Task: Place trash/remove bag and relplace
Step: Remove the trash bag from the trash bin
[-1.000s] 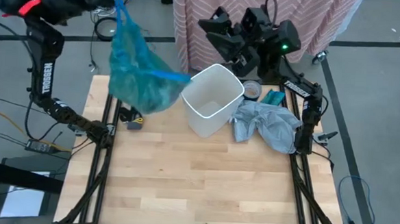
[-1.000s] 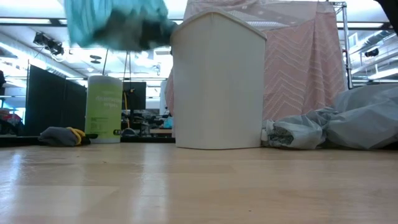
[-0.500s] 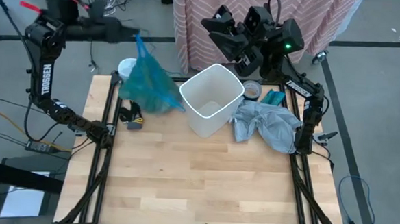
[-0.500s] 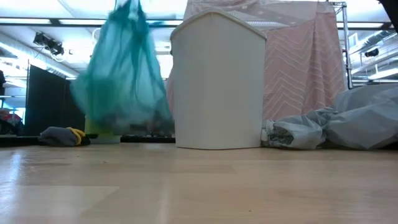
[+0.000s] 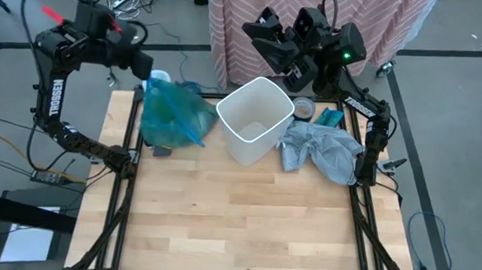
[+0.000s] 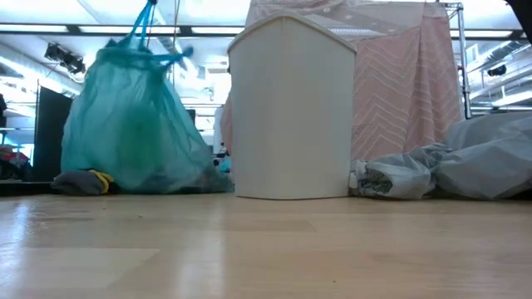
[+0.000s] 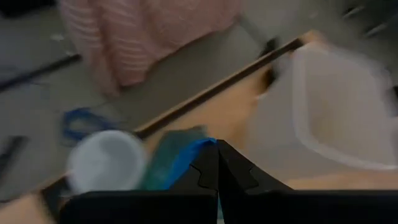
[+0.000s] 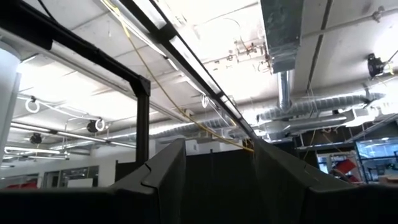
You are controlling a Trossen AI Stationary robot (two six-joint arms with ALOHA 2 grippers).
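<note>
The teal bag [image 5: 172,113] stands full at the table's far left, just left of the white bin [image 5: 254,119]. Its bottom [image 6: 137,184] rests on the wood. My left gripper [image 5: 143,65] is above its far side, shut on its gathered top. The trash does not show on its own; only dark shapes show through the bag's lower part. My right gripper [image 5: 259,33] is raised beyond the table's far edge behind the bin. It is open, points upward and has nothing between its fingers [image 8: 165,174]. My left gripper pinches the bag's gathered top [image 7: 183,157] between its two shut fingers, slanting down from the far left. The neck [image 6: 146,18] runs up thin and drawn from the bag's body. The body stands upright below it, with its bottom on the table.
A crumpled pale grey bag [image 5: 323,152] lies right of the bin. A tape roll [image 5: 303,108] and a small teal item [image 5: 331,117] sit behind it. A white round container [image 5: 155,79] stands behind the teal bag, and a dark and yellow object [image 6: 83,180] lies by its near left.
My left gripper has come down and tipped from pointing up to slanting down, still shut on the bag's top. The bag has swung down from high in the air and now stands on the table left of the bin.
</note>
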